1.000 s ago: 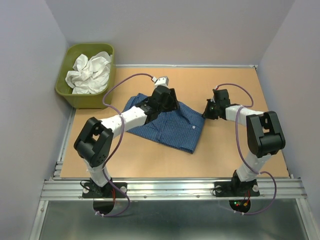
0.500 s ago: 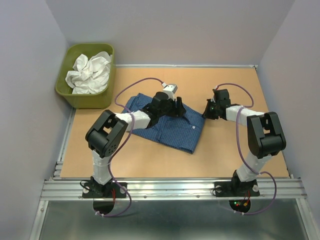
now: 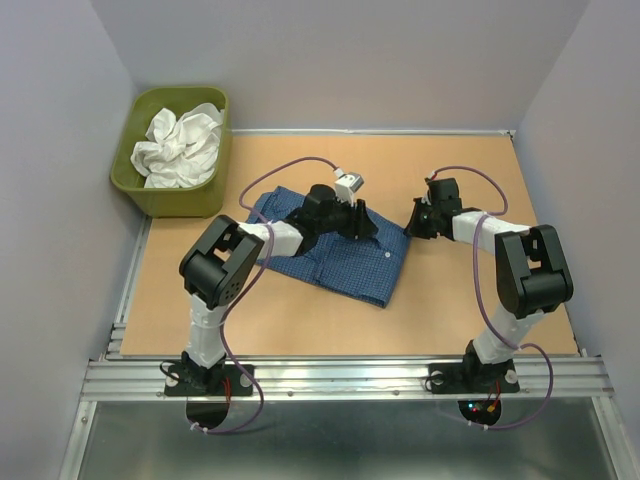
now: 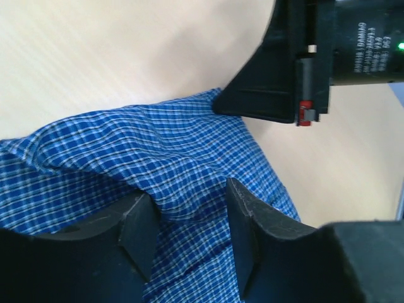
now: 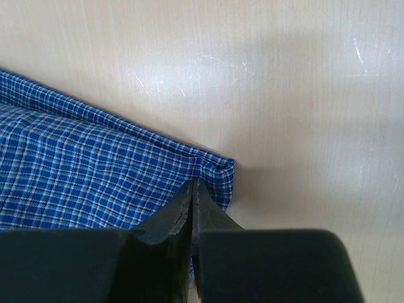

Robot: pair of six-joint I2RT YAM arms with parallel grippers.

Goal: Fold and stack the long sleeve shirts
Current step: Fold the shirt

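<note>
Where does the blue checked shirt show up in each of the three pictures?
Top external: the blue checked shirt lies at the centre of the picture.
Left wrist: the shirt fills the lower left, a fold between the fingers of the left hand.
Right wrist: the shirt covers the left side, its corner near the centre.
Shared landmark: the right hand pinching that corner, visible in all three.

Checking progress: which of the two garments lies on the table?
The dark blue checked cotton shirt; the crumpled white cloth garment sits in the olive-green plastic tub.

Tan table [image 3: 300, 312] with checked blue shirt [image 3: 345, 262], olive tub [image 3: 168, 200]
</note>
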